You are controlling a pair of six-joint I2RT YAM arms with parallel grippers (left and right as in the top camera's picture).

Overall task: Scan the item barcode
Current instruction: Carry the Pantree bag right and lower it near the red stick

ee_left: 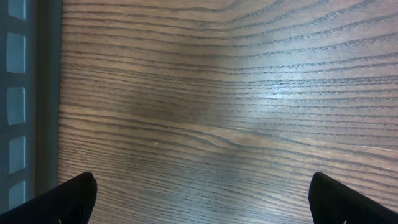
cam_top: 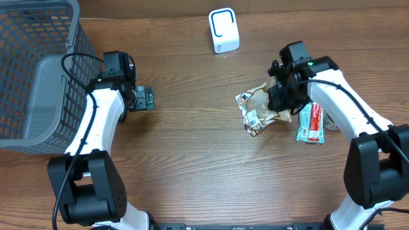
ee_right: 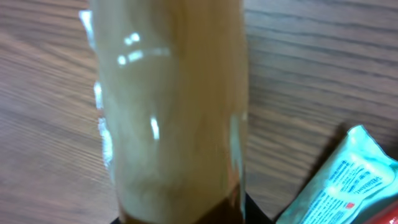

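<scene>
- The right gripper (cam_top: 281,97) is pinching the bag (cam_top: 259,110) by its right end. In the wrist view the glossy brown film rises straight out from between the jaws and fills the frame.
- The bag trails off to the gripper's left. From overhead it looks low, on or just above the table (cam_top: 192,160); I cannot tell which.
- The left gripper (cam_top: 144,99) is spread wide over bare wood with nothing between its fingers. The basket (cam_top: 19,38) is to its left.
- Step in hand, as I judge it: laying the bag down. The item is gripped but has not yet been let go.
- The scanner stands forward and to the left of the right gripper, well apart from it.
- A second packet (cam_top: 311,121) lies just to the gripper's right and slightly behind it. It is close to the bag but not in the grip.
- The next move is to lay the bag on the table and let go.
- A pale label shows on the bag's near-left corner. It is too small to confirm as the barcode, so the wrist may need to turn until the code faces the scanner.
- The film looks slick and crumpled, so the bag may droop or twist in so narrow a pinch.
</scene>
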